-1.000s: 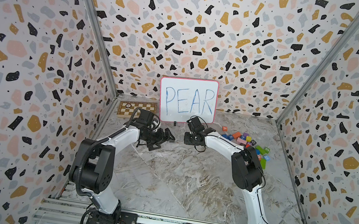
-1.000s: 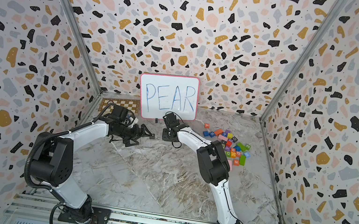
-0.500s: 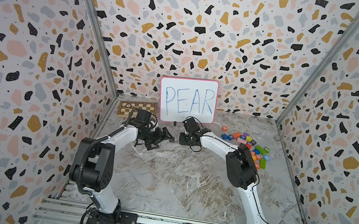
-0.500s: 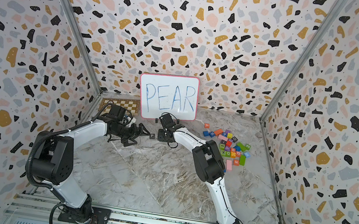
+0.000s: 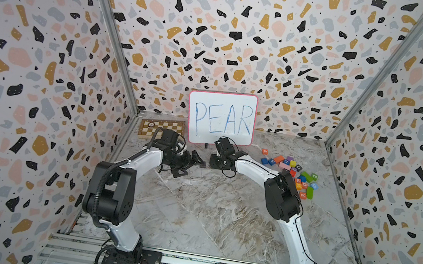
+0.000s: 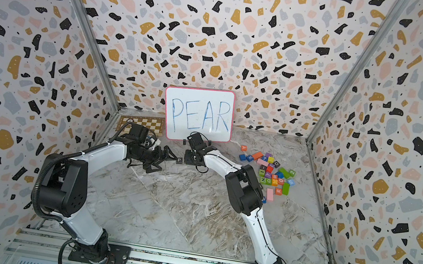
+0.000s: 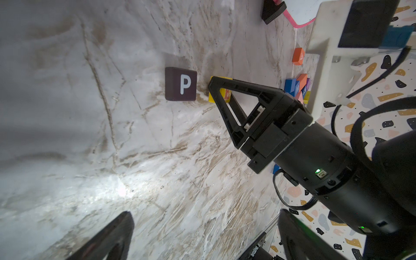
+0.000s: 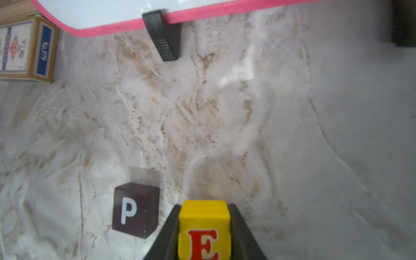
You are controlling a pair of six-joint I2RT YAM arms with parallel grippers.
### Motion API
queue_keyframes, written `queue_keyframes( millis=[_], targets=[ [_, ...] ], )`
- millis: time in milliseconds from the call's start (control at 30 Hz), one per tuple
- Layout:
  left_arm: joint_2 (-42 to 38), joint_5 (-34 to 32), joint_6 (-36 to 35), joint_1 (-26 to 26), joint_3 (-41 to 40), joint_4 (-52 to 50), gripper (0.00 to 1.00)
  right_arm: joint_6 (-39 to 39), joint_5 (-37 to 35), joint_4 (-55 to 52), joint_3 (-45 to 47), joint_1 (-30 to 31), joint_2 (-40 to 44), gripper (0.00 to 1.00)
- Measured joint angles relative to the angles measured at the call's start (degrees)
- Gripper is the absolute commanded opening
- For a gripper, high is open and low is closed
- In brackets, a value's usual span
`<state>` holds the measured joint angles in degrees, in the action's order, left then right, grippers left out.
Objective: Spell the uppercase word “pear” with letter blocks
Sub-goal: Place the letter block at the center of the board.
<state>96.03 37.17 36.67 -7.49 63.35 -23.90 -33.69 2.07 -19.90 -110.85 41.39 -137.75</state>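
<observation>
The black P block (image 7: 180, 84) (image 8: 135, 210) (image 6: 179, 160) rests on the marble floor in front of the whiteboard. My right gripper (image 8: 204, 238) (image 6: 187, 159) is shut on the yellow E block (image 8: 204, 225) (image 7: 224, 91) and holds it just right of the P, with a small gap between them. My left gripper (image 7: 202, 243) (image 6: 171, 155) hangs open just left of the P, with nothing between its fingers. The orange A block (image 6: 244, 147) (image 7: 298, 56) lies alone right of the whiteboard. The R block (image 6: 278, 191) lies at the near edge of the block pile.
A pink-framed whiteboard (image 5: 221, 117) reading PEAR leans on the back wall on black feet (image 8: 164, 38). A chessboard box (image 5: 161, 127) lies at the back left, with a small card box (image 8: 27, 49) near it. Several other coloured blocks (image 5: 293, 172) are piled at the right.
My right gripper has moved left with the E block, from under the whiteboard's middle to beside the P. The left arm has hardly moved.
</observation>
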Motion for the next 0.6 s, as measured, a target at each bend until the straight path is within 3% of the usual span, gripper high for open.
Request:
queue_keyframes(
  millis=[600],
  targets=[
    [0.0, 0.1, 0.0, 0.1, 0.0, 0.0, 0.99, -1.0, 1.2, 0.5, -1.9, 0.0, -1.4, 0.31]
  ],
)
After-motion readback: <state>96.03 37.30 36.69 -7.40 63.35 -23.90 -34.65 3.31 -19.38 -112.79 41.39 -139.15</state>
